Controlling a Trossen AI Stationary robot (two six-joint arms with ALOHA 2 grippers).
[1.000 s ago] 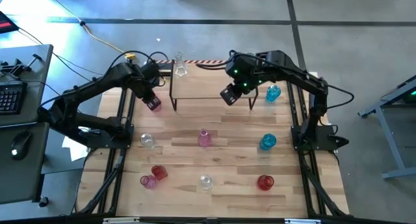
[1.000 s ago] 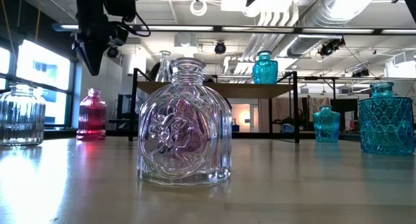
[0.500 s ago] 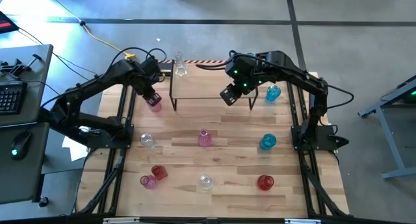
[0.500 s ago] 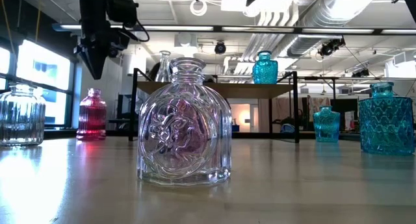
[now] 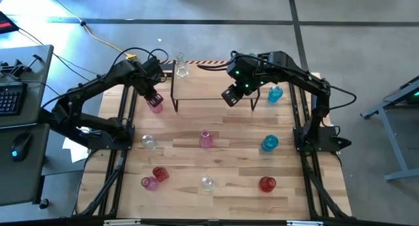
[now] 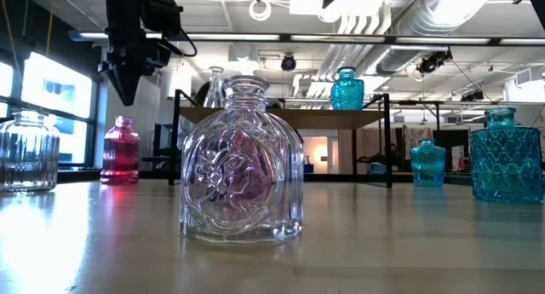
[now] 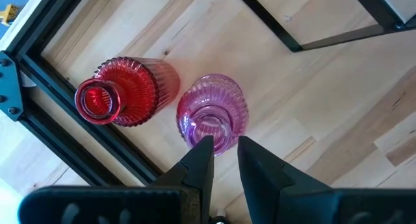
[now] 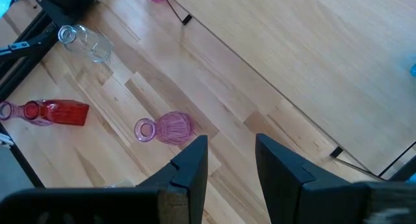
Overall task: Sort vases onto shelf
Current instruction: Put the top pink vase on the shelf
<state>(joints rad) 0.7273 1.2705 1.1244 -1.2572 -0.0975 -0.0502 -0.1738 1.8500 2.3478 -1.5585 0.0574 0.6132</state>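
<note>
Pink ribbed glass sits straight under my left gripper (image 7: 225,156), whose fingers stand a narrow gap apart above the pink vase (image 7: 212,112), poised for its neck; a red vase (image 7: 125,91) stands just beside it. My right gripper (image 8: 231,160) hangs empty, slightly parted, over the shelf (image 8: 325,62).

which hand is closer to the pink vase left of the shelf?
Left. The left hand hangs directly above the pink vase, empty. The right hand is over the shelf's right end, well away.
</note>
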